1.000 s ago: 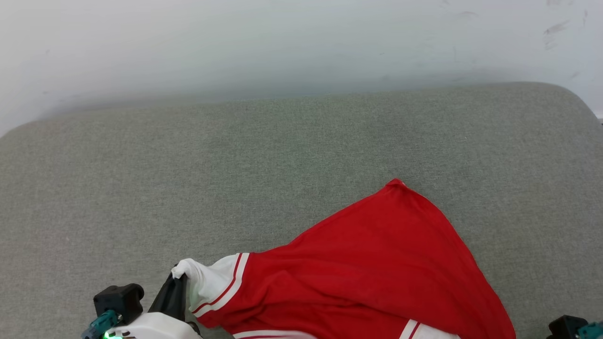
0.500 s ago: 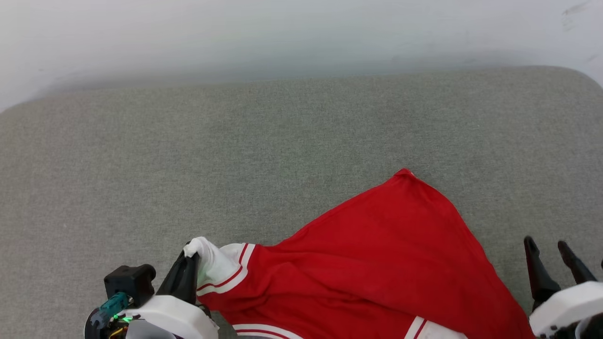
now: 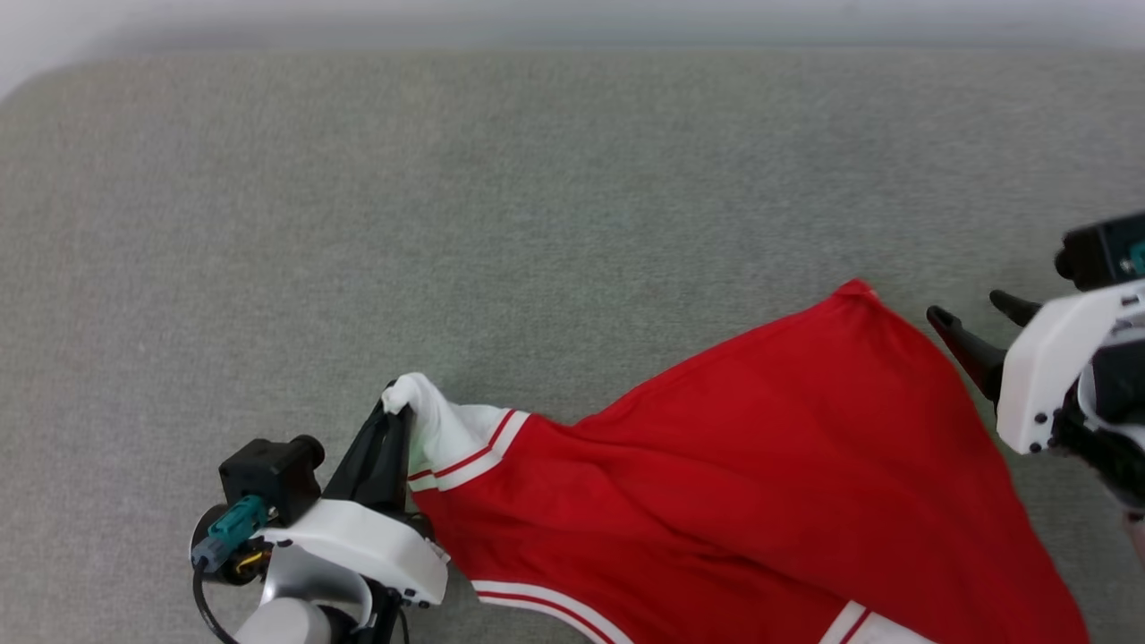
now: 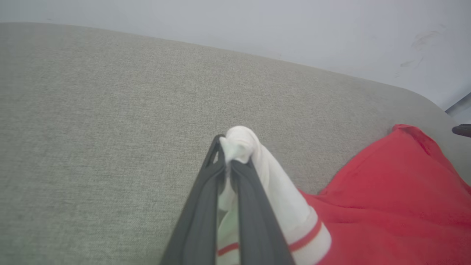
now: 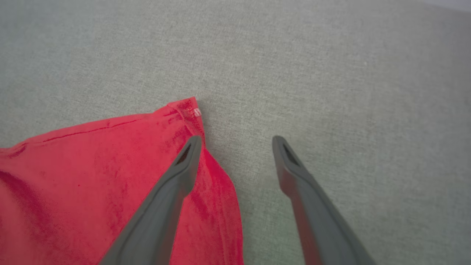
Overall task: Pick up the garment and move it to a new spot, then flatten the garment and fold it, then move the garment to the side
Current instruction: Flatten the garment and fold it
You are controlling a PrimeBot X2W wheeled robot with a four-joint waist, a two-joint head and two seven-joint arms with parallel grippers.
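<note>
From the head view, the left gripper (image 3: 394,414) stays clamped on the white sleeve end (image 3: 443,429). The garment (image 3: 742,465) trails away to its right across the grey cushion (image 3: 537,224). What is new is the right gripper (image 3: 966,306): a moment ago it was barely at the frame's edge, and now it has come up with its fingers spread wide, just right of the red corner (image 3: 854,291). I'd say it has let go and is lining up a fresh hold for spreading the shirt flat.

In the left wrist view the two dark fingers pinch together on a bunched knob of soft white knit, with a red stripe below it. The cushion beyond them is coarse, tight weave under a plain pale wall (image 4: 257,25).

In the right wrist view the jaws stand apart. The left finger hovers over the thin, faintly creased red cloth, its stitched corner just ahead, and the right finger is over bare cushion.
</note>
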